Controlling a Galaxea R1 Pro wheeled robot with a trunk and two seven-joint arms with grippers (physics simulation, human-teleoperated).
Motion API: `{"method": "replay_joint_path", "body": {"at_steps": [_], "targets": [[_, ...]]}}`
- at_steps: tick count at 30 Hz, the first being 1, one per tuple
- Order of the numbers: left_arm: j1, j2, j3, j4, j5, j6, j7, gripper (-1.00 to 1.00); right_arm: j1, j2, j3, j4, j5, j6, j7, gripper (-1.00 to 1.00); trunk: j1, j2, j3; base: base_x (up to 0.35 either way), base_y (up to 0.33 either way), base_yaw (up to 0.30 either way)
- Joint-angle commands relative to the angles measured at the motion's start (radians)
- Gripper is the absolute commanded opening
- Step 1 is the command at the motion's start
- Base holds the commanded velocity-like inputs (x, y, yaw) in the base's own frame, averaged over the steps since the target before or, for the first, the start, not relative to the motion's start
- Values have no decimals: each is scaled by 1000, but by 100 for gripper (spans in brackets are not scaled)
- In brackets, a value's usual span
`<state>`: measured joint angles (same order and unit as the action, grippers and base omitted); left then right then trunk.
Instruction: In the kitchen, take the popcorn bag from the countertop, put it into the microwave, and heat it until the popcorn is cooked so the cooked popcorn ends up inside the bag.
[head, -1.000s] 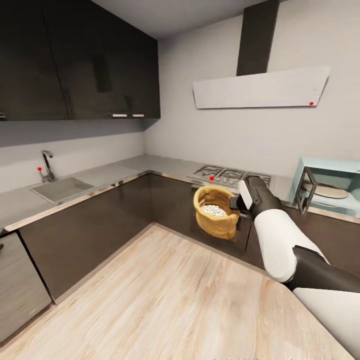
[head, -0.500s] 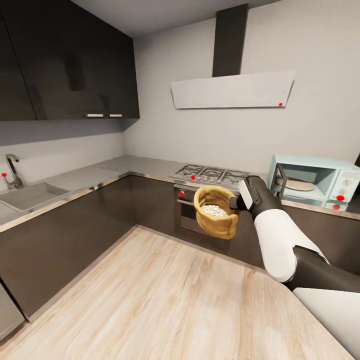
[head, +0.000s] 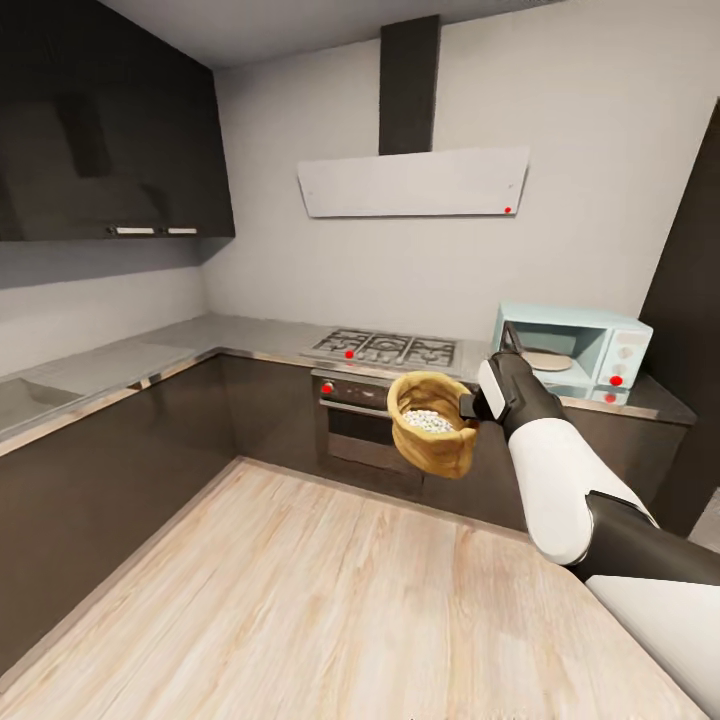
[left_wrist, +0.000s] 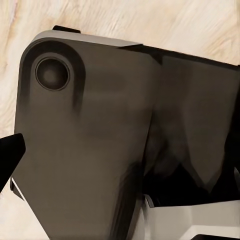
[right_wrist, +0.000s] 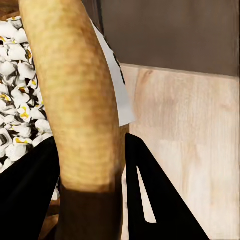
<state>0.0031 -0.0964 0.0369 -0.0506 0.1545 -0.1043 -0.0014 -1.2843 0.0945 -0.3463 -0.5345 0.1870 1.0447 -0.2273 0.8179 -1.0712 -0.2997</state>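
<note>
The bag is tan-brown with a faint woven banding; in the right wrist view its rim shows fine ribbed lines. The popcorn is whitish-cream, flecked yellow up close. The microwave is pale mint-blue with a red dot. The surface is glossy grey over dark brown cabinets. The floor is light wood grain. The hood is pale grey. The gripper is black, the arm white and dark grey.
</note>
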Motion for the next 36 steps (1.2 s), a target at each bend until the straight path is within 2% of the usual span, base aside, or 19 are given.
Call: {"method": "replay_joint_path", "body": {"at_steps": [1, 9, 13, 24, 36], "targets": [[0, 0, 3, -1, 5, -2, 0, 100, -1, 1, -8, -1, 9, 2, 3, -100, 0, -1, -1, 0, 0, -250], [0, 0, 3, -1, 5, -2, 0, 100, -1, 2, -8, -1, 9, 2, 3, -100, 0, -1, -1, 0, 0, -212], [0, -1, 3, -1, 5, -2, -1, 100, -1, 2, -8, 0, 9, 2, 3, -100, 0, -1, -1, -98, 0, -16], [0, 0, 3, -1, 5, -2, -1, 100, -1, 2, -7, 1, 10, 2, 3, -100, 0, -1, -1, -321, 0, 0], [0, 0, 3, -1, 5, -2, 0, 100, -1, 1, -8, 7, 14, 2, 3, -100, 0, -1, -1, -22, 0, 0]]}}
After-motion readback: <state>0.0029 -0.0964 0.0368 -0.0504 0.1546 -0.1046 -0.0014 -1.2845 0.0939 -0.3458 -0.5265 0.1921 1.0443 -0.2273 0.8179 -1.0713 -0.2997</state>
